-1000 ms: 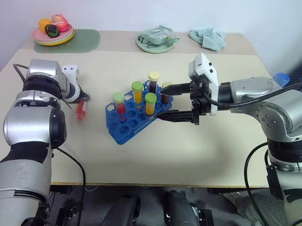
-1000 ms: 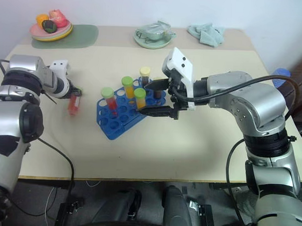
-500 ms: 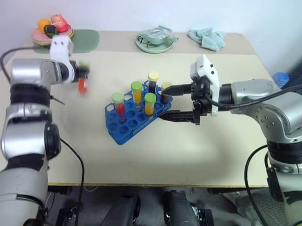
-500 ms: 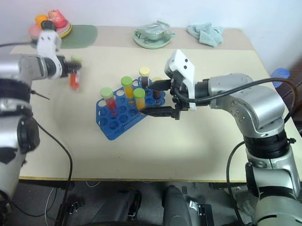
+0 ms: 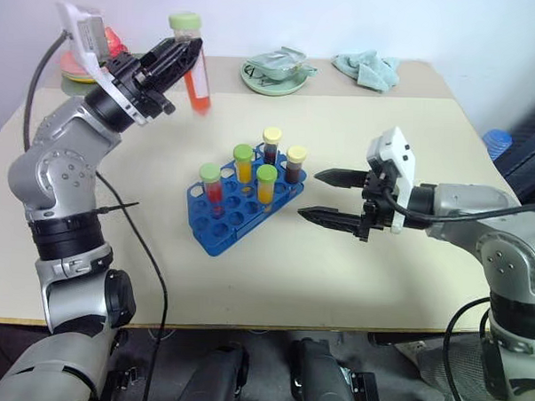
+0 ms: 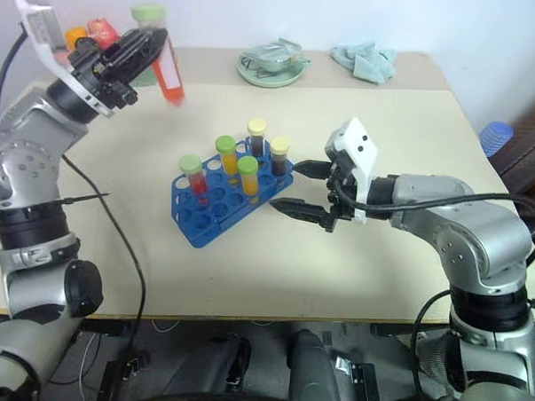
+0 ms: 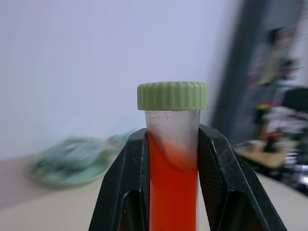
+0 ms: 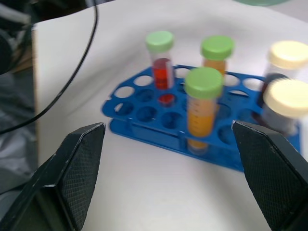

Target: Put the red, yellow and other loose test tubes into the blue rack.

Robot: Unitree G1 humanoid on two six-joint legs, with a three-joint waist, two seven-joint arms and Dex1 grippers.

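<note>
Held tube: a clear plastic test tube of red-orange liquid with a ribbed pale green screw cap [image 7: 173, 96] was up in the air over the far left of the desk, cap uppermost, long axis tilted a little off upright.
Left hand: the left hand [image 5: 171, 61] had its two black fingers pressed against the tube's sides just under the cap, pinching it.
Key relation: the bright blue rectangular plastic rack [image 5: 234, 210] with its grid of round holes lay below the held tube and toward the desk's middle, well apart from it; the left hand was the one carrying, so in my judgement the tube needed lowering bottom first over a free hole.
Rack contents: five capped tubes stood upright, one red, two yellow-orange, two dark brown; the near rows of holes were empty.
Right hand: the right hand [image 5: 331, 198] hovered just beside the rack's right end, its textured black fingers spread wide around nothing.
Desk: the pale beige desk [image 5: 273, 281] was smooth and matte.
</note>
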